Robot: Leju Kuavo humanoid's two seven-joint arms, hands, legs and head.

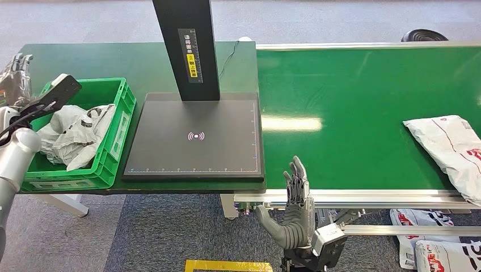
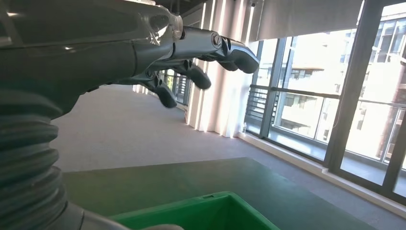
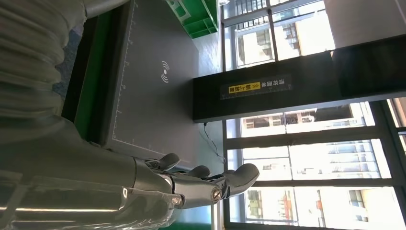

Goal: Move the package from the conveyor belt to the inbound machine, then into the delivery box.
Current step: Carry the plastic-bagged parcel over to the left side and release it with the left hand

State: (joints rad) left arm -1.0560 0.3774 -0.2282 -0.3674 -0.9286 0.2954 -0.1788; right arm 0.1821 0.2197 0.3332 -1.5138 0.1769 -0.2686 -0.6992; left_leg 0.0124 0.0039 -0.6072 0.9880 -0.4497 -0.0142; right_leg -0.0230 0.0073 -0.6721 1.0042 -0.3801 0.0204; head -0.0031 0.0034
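A white package [image 1: 451, 148] with red print lies on the green conveyor belt [image 1: 340, 113] at its far right. The inbound machine [image 1: 195, 136] is a black plate with a wireless mark and a black post, left of the belt. The green delivery box [image 1: 116, 133] stands left of it and holds several grey-white bags. My right hand [image 1: 296, 207] is open, fingers pointing up, at the belt's front edge near the machine, well left of the package; the same right hand [image 3: 191, 184] holds nothing. My left hand [image 1: 17, 71] is raised beside the box; this left hand [image 2: 191, 52] is open and holds nothing.
The machine's post [image 1: 190, 48] rises over the back of the plate. More white packages [image 1: 434, 249] lie on the floor under the belt's right end. Yellow tape [image 1: 227, 265] marks the grey carpet. The box rim [image 2: 206, 208] sits just under my left hand.
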